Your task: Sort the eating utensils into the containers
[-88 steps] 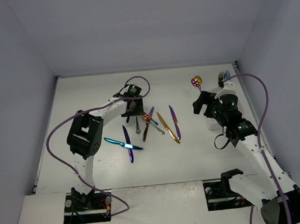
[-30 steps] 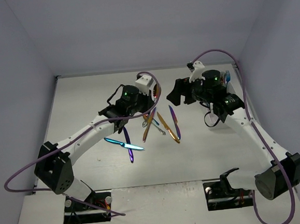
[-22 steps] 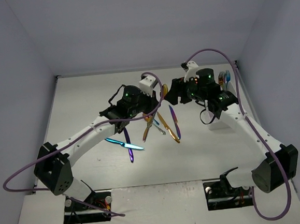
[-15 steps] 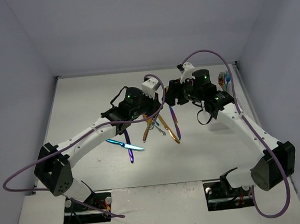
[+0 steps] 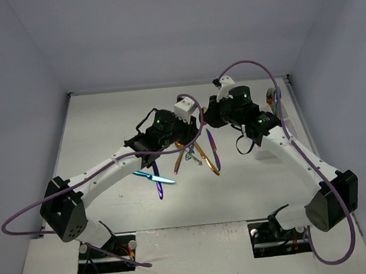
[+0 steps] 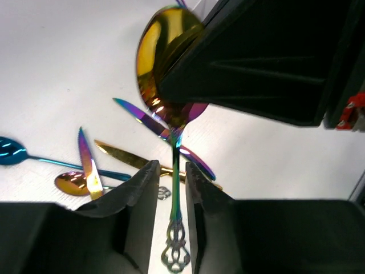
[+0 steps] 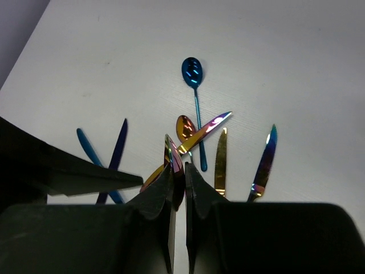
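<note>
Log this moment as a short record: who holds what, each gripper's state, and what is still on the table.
stage: handover between the arms, above the table
item: spoon, gold bowl, rainbow handle
left gripper: fingers on either side of the spoon's handle, slight gaps showing, grip unclear
right gripper: shut on the spoon's bowl
loose on table: blue spoon, gold knife, rainbow knife and several more
</note>
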